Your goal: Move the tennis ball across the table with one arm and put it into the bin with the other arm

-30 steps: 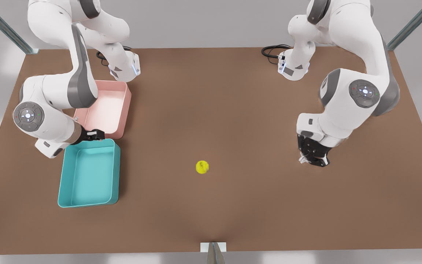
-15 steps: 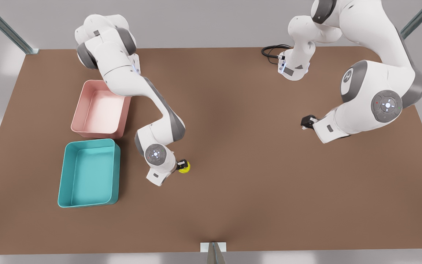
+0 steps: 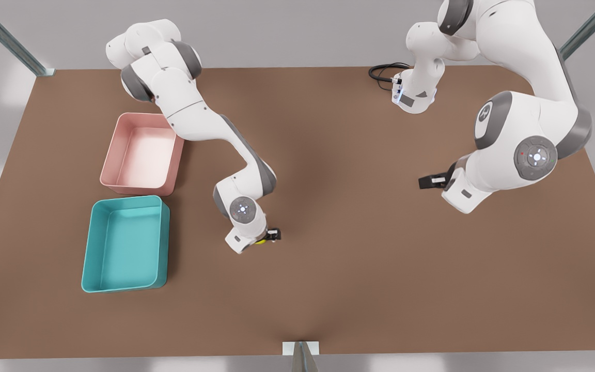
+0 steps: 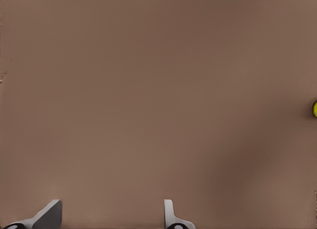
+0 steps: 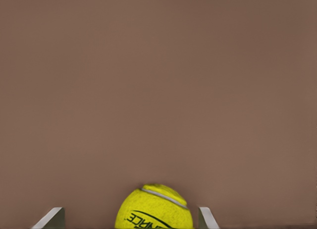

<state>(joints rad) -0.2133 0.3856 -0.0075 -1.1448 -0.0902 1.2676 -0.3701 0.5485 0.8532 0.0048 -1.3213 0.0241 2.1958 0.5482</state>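
The yellow-green tennis ball (image 3: 261, 241) lies on the brown table, left of the middle in the front view, mostly hidden under a gripper. My right gripper (image 3: 272, 235), on the arm at the front view's left, hangs over it. In the right wrist view the ball (image 5: 154, 209) sits between the fingers of the right gripper (image 5: 130, 211), which is open, with a gap on each side. My left gripper (image 3: 430, 181), on the arm at the front view's right, hovers open (image 4: 111, 204) over bare table. The ball (image 4: 315, 109) peeks in far off in the left wrist view.
A pink bin (image 3: 137, 188) and a teal bin (image 3: 122, 285) stand side by side at the front view's left, a short way from the ball. A black cable (image 3: 382, 72) lies by the far arm base. A bracket (image 3: 300, 349) sits at the near edge.
The right arm swung from the bins to the ball, then shifted slightly further over it, covering most of it. The left gripper lifted off the table and drew back toward the table's far edge.
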